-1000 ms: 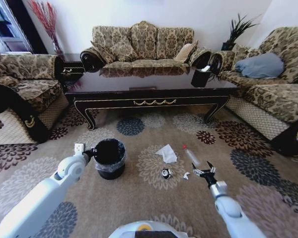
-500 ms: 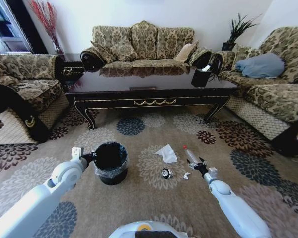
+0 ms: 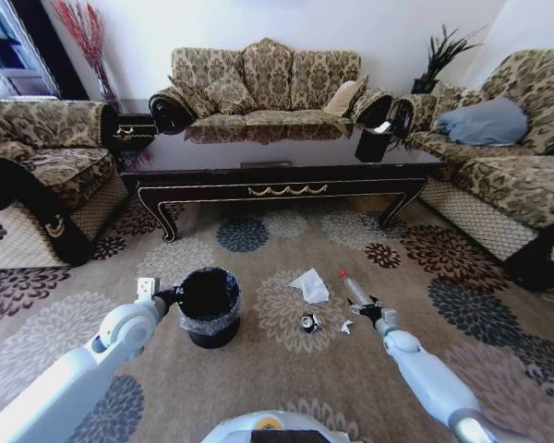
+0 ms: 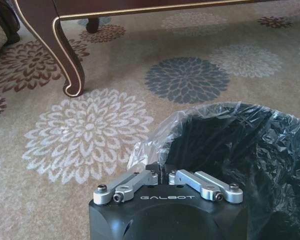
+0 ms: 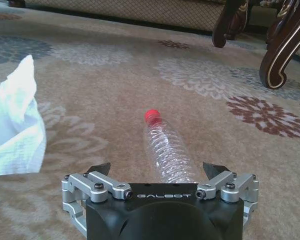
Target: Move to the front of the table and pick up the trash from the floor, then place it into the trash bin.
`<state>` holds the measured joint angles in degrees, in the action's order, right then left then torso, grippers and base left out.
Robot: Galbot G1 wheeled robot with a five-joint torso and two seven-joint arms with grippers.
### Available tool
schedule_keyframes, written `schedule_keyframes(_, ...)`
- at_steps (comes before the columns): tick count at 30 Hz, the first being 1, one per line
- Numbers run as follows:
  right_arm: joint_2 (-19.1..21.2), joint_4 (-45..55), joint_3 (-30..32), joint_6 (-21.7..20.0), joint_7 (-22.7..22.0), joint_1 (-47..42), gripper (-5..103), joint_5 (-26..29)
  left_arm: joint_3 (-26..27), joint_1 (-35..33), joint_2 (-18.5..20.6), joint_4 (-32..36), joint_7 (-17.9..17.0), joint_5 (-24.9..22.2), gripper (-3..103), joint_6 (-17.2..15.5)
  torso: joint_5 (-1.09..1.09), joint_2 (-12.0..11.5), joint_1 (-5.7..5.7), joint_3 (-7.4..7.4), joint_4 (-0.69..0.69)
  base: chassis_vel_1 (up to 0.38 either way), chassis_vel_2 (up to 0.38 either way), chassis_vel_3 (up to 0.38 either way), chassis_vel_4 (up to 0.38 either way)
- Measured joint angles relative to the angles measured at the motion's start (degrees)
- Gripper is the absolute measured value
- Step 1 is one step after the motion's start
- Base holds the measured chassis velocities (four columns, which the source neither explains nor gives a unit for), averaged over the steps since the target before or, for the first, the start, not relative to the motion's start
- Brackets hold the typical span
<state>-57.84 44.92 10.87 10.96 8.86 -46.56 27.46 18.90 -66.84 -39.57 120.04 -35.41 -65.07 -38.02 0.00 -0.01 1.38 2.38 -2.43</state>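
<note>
The trash lies on the carpet in front of the table [image 3: 286, 175]: a white tissue [image 3: 310, 286], a clear tube with a red cap [image 3: 354, 288] and small wrapper scraps [image 3: 309, 322]. My right gripper [image 3: 369, 307] is low over the carpet and open, with the tube's [image 5: 167, 147] near end between its fingertips [image 5: 100, 168]. The tissue [image 5: 17, 125] lies off to one side of it. My left gripper [image 3: 171, 297] is shut on the liner-covered rim of the black trash bin [image 3: 210, 305]. The left wrist view shows that gripper [image 4: 163, 171] closed at the bin's rim [image 4: 200, 112].
Patterned sofas [image 3: 268, 88] stand behind the table and on both sides. A curved table leg [image 4: 65, 55] rises near the bin, another [image 5: 285, 45] beyond the tube. A blue cushion [image 3: 485, 122] lies on the right sofa. Open carpet stretches between bin and trash.
My right gripper has moved down and across until its open fingers reach the tube's end. The bin, held by my left gripper, has shifted slightly right.
</note>
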Motion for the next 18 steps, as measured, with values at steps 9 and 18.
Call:
schedule_keyframes(9,-1.4,-3.9,0.1,0.3,0.2,3.2,100,-2.7,0.1,0.0,-0.6,0.9,-0.1,-0.2,4,-0.1,0.0,0.0,0.0,0.0,0.0,0.0,0.0,0.0,0.0)
schedule_keyframes(18,-3.3,-9.3,2.2,1.1,0.6,4.4,100,-8.0,0.7,-0.8,-1.9,1.6,-0.3,0.6,4,-0.1,0.0,0.0,0.0,0.0,0.0,0.0,0.0,0.0,0.0)
